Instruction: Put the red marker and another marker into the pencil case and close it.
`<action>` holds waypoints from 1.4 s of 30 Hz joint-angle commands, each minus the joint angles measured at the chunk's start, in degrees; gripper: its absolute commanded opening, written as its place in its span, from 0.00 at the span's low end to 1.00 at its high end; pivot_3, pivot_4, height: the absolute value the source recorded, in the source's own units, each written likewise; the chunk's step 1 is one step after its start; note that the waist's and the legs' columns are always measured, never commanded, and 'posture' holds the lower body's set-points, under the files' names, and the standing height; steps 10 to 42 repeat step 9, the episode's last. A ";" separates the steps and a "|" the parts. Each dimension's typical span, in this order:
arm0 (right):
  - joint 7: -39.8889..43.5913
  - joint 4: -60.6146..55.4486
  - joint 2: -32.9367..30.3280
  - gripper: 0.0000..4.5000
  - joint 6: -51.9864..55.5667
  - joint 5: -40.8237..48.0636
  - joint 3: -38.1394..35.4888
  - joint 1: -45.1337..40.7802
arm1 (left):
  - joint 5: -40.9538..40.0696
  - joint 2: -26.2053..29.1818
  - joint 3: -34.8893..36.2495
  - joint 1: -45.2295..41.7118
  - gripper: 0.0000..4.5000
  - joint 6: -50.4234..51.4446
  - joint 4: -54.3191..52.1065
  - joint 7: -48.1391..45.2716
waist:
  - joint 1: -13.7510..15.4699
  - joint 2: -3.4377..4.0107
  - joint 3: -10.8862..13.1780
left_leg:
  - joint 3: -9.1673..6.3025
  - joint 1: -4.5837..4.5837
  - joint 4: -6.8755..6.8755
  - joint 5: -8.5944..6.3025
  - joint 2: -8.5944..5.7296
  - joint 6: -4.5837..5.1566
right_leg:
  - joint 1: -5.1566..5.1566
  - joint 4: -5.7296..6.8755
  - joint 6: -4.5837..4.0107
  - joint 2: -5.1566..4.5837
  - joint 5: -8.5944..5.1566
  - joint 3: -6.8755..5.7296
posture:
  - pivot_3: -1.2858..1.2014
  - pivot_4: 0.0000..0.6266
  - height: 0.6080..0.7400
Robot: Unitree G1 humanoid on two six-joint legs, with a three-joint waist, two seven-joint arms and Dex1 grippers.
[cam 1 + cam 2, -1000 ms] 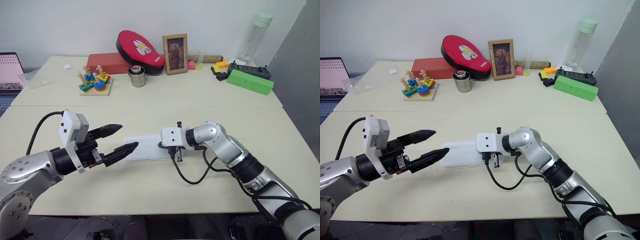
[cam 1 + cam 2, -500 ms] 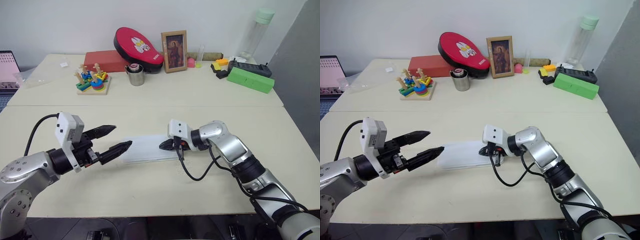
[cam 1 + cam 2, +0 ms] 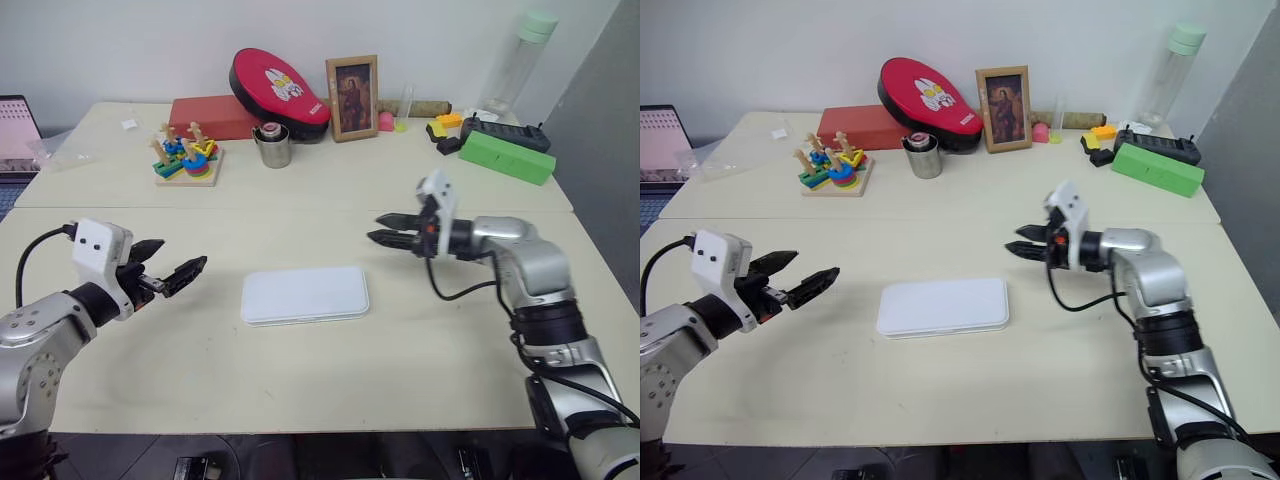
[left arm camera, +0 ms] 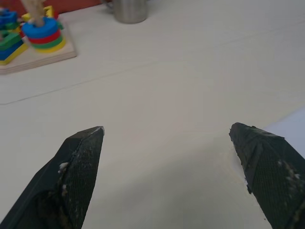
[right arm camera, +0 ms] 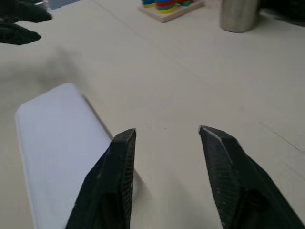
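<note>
the pencil case (image 3: 305, 294) lies shut and flat mid-bench, so the task looks done. left gripper (image 3: 168, 270) hangs wide open and empty; right gripper (image 3: 392, 229) is partly parted, holding nothing, both well clear.

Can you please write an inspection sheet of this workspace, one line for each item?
Surface: two cream tables pushed together, seam across.
Job's things: flat white plastic pencil case lies shut on the near table; markers nothing seen.
Clutter: along the far edge, red flat box, wooden ring stacker toy, steel cup, framed picture, green box, clear bottle.
Grippers: left gripper and right gripper both off the case, jaws open, nothing held.
Cables: black cable loops under right wrist.
Surroundings: white wall behind.
</note>
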 commanded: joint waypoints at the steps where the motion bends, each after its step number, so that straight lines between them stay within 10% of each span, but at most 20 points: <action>1: -2.09 -3.82 -3.36 0.70 1.24 2.01 -4.63 2.80 | 2.66 0.34 -0.63 -2.52 1.00 -3.04 2.06 -1.08 | 0.19 0.01 0.02 | -0.01 -0.02 0.00 0.00 0.00 0.00 | 0.00 -0.03 0.00 0.00 0.00 -0.01 | 0.52 0.24 1.00; 7: -2.26 -6.96 -6.30 0.99 2.51 3.73 -5.66 6.33 | 4.49 0.26 -1.16 -4.17 1.00 -4.19 4.11 -2.15 | -0.14 0.08 0.06 | 0.08 -0.02 0.00 0.00 0.02 0.01 | -0.04 0.02 0.02 0.01 -0.01 0.07 | 0.52 0.24 1.00; 42: -2.23 -6.99 -6.45 0.99 2.58 4.21 -5.14 6.51 | 3.38 -0.28 -0.54 -4.53 1.00 -3.77 3.36 -2.67 | -0.19 0.08 0.06 | 0.08 -0.02 0.01 0.00 0.02 0.01 | -0.03 0.03 0.03 0.01 -0.01 0.06 | 0.52 0.24 1.00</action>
